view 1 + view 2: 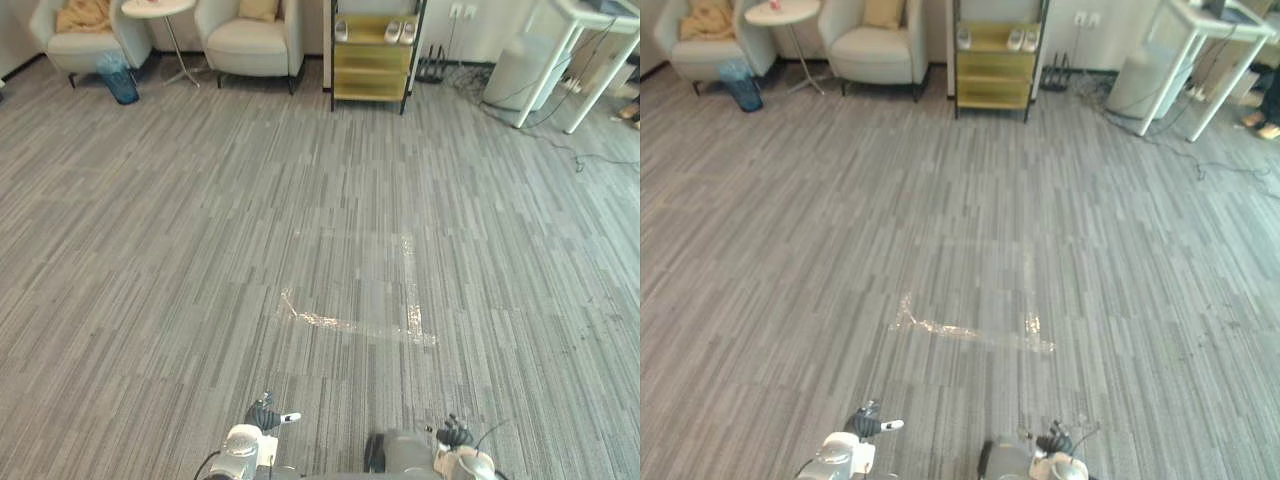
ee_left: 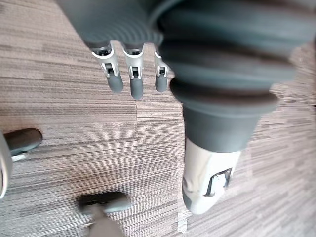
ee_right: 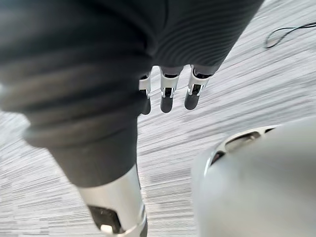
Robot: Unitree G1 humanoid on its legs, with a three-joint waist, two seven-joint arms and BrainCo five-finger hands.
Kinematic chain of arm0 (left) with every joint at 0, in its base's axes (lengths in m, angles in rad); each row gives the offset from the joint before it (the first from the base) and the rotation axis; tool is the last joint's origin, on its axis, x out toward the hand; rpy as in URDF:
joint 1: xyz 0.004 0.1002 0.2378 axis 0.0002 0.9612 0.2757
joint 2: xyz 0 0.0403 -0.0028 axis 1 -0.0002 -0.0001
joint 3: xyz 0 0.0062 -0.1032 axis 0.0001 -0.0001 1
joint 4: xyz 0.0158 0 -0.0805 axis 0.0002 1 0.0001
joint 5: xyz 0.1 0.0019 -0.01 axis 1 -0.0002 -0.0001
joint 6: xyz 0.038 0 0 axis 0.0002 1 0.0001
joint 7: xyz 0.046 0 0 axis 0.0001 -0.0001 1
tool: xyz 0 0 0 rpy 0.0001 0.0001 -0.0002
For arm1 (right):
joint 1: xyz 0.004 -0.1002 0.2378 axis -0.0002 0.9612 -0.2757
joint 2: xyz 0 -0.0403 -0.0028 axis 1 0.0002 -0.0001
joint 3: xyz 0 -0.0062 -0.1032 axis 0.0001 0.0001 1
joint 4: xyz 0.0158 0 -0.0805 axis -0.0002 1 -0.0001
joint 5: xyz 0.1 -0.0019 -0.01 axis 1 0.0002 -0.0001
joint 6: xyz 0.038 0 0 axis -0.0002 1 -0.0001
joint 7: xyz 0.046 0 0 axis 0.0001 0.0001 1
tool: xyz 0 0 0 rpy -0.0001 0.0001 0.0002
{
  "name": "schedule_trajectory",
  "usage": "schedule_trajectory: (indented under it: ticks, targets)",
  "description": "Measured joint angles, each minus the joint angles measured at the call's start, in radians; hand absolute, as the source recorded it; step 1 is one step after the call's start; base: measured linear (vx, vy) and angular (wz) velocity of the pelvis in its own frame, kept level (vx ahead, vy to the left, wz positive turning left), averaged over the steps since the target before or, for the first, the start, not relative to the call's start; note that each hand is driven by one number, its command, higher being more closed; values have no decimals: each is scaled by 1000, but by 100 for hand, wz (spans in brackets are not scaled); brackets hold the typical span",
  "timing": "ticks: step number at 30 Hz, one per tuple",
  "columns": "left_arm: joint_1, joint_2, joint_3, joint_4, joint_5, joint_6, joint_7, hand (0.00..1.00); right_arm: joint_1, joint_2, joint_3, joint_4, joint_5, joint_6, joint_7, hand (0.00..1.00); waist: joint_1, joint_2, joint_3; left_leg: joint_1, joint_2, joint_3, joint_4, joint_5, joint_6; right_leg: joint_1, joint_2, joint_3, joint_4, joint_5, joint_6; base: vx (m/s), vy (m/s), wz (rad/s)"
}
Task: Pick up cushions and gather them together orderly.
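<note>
Cushions (image 1: 84, 15) lay on the armchairs (image 1: 250, 45) at the upper left, well apart from the robot; left hand (image 2: 133, 81) and right hand (image 3: 168, 96) hung with straight, empty fingers, probably because nothing was within reach.

The grey striped carpet floor (image 1: 180, 220) bears shiny tape strips (image 1: 360, 325) at centre frame. Along the top edge stand cream armchairs (image 1: 250, 45), a blue bin (image 1: 118, 78), a round side table (image 1: 160, 10) and a yellow shelf unit (image 1: 372, 60).

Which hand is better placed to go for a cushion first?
Left, slightly: the cushions sit on armchairs far ahead, to the robot's left. Its left hand and right hand both hang low, open, empty; it must walk first.
</note>
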Motion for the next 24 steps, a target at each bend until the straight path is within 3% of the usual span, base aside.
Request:
schedule_trajectory:
  ticks: [1, 2, 3, 4, 5, 6, 7, 9, 11, 12, 13, 15, 16, 17, 18, 19, 22, 24]
  targets:
    - [-2, -18, 24, 1, 1, -1, -2, 0, 0, -22, -4, 1, -2, 2, 3, 0, 3, 31, -15, -26, 41, -10, 90, -3, -3, -8, 18, -24, 59, -60, -18, 611, -313, 16]
    - [1, -29, 34, 3, 0, -1, -2, 0, 0, -28, -5, 1, -2, 2, 6, 0, 4, 43, -17, -63, 62, -13, 189, -1, -4, 6, 33, -31, 66, -89, -28, 658, -383, 2]
    - [-8, -48, 69, 4, 0, -1, -2, 0, 2, -32, -7, 0, -1, 4, 8, 0, 1, 63, -6, -165, 116, -17, 448, 41, -1, 56, 60, -47, 50, -125, -47, 533, -331, 2]
    - [-10, -53, 81, 3, 0, -1, -4, 0, 4, -29, -6, 0, -1, 5, 8, 0, 0, 67, -2, -198, 133, -19, 529, 76, 6, 80, 69, -52, 42, -135, -52, 522, -317, 4]
    - [-10, -62, 105, 0, 0, -1, -4, 0, 8, -19, -5, -2, 1, 6, 7, 0, 3, 72, 8, -261, 182, -12, 706, 90, 16, 137, 87, -56, 16, -151, -68, 405, -215, -3]
    - [-8, -64, 118, -19, 0, -2, -5, 0, 15, -17, 2, -4, 2, 9, 7, 0, 7, 70, 18, -329, 224, 17, 869, 65, 28, 222, 110, -58, -24, -177, -88, 585, -285, 0]
    - [-8, -63, 119, -39, 0, -5, -5, 0, 19, -10, 2, -3, 4, 9, 7, 0, 14, 53, 29, -389, 219, 37, 909, 33, 37, 315, 107, -59, -66, -193, -89, 482, -230, 0]
    - [-8, -64, 106, -55, 0, -7, -5, 0, 19, -9, 1, 1, 11, 8, 4, 0, 15, 41, 31, -446, 201, 83, 835, 5, 44, 388, 105, -54, -129, -198, -86, 411, -151, -9]
    - [-11, -67, 106, -63, 0, -8, -6, 0, 6, -7, -2, -1, 11, 8, 2, 0, 25, 43, 32, -508, 142, 119, 623, -2, 55, 453, 93, -37, -178, -207, -73, 486, -83, -22]
    - [-15, -71, 99, -68, 1, -8, -4, 0, 3, -9, -3, -1, 11, 7, 0, 0, 32, 41, 30, -515, 76, 106, 416, 24, 39, 474, 79, -28, -200, -217, -55, 407, 10, -26]
    - [-14, -75, 91, -74, 0, -10, -4, 0, 3, -14, -3, 1, 11, 7, -3, 0, 49, 49, 27, -515, 21, 70, 196, 94, 32, 507, 72, -11, -228, -230, -37, 399, 37, -30]
    - [-16, -74, 71, -74, 0, -12, -3, 0, 4, -16, 7, 5, 10, 7, -8, 0, 63, 59, 22, -516, 4, 26, 71, 175, 41, 547, 82, 4, -238, -271, -9, 468, 128, -35]
    - [-17, -62, 59, -73, 0, -11, -4, 0, 4, -6, 13, 10, 9, 8, -9, 0, 67, 41, 16, -523, -7, 19, 122, 229, 76, 558, 69, 20, -202, -326, 10, 519, 160, -25]
    - [-16, -57, 55, -73, 0, -12, -5, 0, 5, -3, 17, 10, 8, 8, -9, 0, 67, 31, 10, -532, -15, 21, 147, 232, 86, 554, 59, 22, -182, -349, 16, 562, 135, -14]
    - [-20, -40, 44, -71, 0, -11, -7, 0, 17, 12, 18, 14, -1, 8, -8, 0, 63, -4, -12, -536, -44, 36, 208, 192, 100, 535, 24, 39, -70, -416, 41, 469, 70, -8]
    - [-21, -38, 35, -67, 0, -9, -6, 0, 17, 14, 23, 14, -3, 8, -7, 0, 64, -15, -16, -532, -51, 43, 218, 176, 109, 509, 11, 45, -5, -425, 50, 585, 99, -13]
    - [-37, -8, -19, -22, 2, -4, -8, 0, 17, 30, 39, 22, -34, 9, -3, 0, 64, -42, -21, -419, -78, 54, 205, 112, 129, 337, -34, 85, 459, -388, 113, 557, 95, -4]
    - [-35, -5, -29, -8, 2, -2, -7, 0, 19, 29, 43, 22, -39, 8, 4, 0, 61, -30, -18, -304, -81, 49, 135, 103, 130, 303, -54, 31, 520, -419, 78, 503, 44, -8]
